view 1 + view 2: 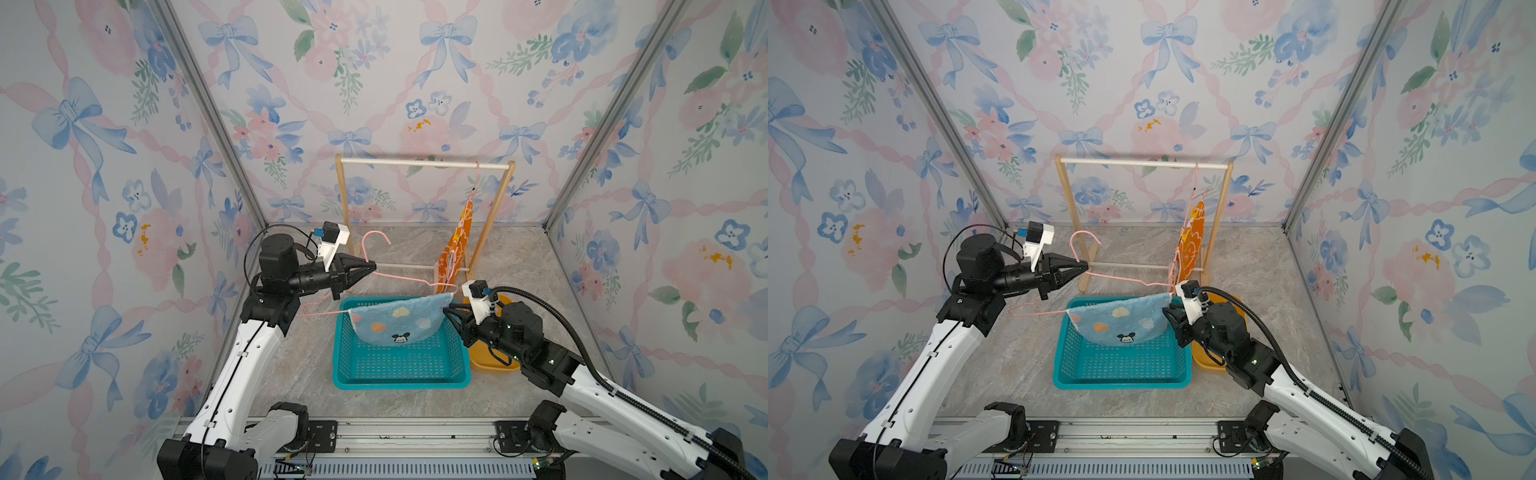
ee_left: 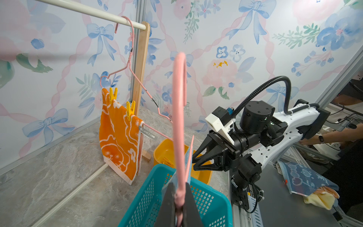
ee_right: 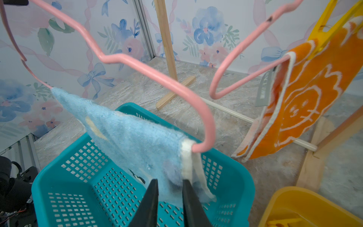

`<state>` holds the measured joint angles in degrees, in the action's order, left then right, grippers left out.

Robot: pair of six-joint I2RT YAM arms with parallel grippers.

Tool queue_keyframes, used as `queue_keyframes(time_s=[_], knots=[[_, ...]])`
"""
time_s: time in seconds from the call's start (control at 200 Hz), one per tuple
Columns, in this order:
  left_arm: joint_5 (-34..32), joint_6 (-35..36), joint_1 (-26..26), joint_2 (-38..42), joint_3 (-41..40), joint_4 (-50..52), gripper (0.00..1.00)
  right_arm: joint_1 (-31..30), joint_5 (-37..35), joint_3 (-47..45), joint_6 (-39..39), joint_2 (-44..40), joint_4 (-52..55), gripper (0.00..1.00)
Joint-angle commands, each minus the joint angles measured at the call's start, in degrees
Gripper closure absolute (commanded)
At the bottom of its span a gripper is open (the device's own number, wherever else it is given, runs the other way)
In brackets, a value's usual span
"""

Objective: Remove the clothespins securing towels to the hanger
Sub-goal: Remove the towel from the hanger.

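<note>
My left gripper (image 1: pixel 374 266) (image 2: pixel 179 196) is shut on the neck of a pink wire hanger (image 1: pixel 411 279) (image 3: pixel 157 76), holding it above the teal basket (image 1: pixel 399 383). The light blue towel (image 1: pixel 399 320) (image 3: pixel 137 141) is draped over that hanger's bar, and no clip shows on it. My right gripper (image 1: pixel 446 311) (image 3: pixel 170 180) is part open around the blue towel's lower right edge. The orange towel (image 1: pixel 455 249) (image 2: pixel 117 137) hangs from a second pink hanger (image 2: pixel 129 59) on the rack. Two yellow clothespins (image 2: pixel 113 94) (image 2: pixel 130 109) pin it there.
The wooden rack (image 1: pixel 424 163) stands at the back, its base rail on the floor behind the basket. A yellow bin (image 1: pixel 494 366) (image 3: pixel 306 198) sits right of the basket, under my right arm. Walls close in on both sides.
</note>
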<state>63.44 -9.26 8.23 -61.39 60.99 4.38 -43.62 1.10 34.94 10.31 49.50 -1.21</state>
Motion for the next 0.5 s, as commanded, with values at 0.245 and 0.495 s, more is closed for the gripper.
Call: queue_keyframes(time_s=[0.245, 0.495], knots=[[0.1, 0.0, 0.2, 1.1, 0.6, -1.0, 1.00, -0.7, -2.4, 3.9, -1.2, 0.7, -0.6, 0.83], [0.1, 0.0, 0.2, 0.8, 0.7, -1.0, 1.00, -0.8, -4.0, 5.1, -1.2, 1.3, 1.2, 0.80]])
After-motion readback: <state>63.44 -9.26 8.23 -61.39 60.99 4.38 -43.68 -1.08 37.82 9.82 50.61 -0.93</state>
